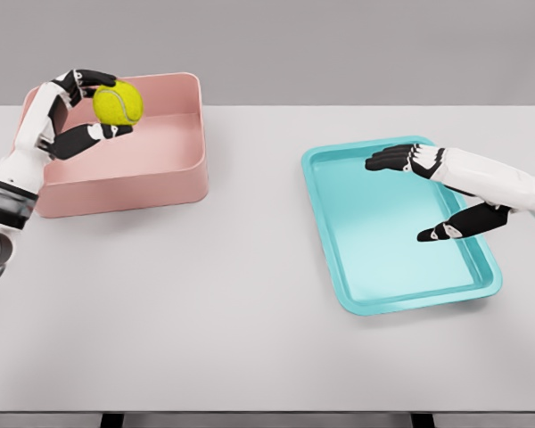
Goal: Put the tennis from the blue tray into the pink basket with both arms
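A yellow-green tennis ball (118, 103) is held above the middle of the pink basket (174, 181), with my left hand (94, 107) shut on it between thumb and fingers. The blue tray (325, 223) lies on the right half of the table and holds no ball. My right hand (408, 192) hovers over the tray's right side, open, fingers stretched toward the left and thumb spread below them, holding nothing.
The grey table (250, 294) carries the basket at back left and the tray at right. A wide bare strip of tabletop separates them. The table's front edge runs along the bottom of the view.
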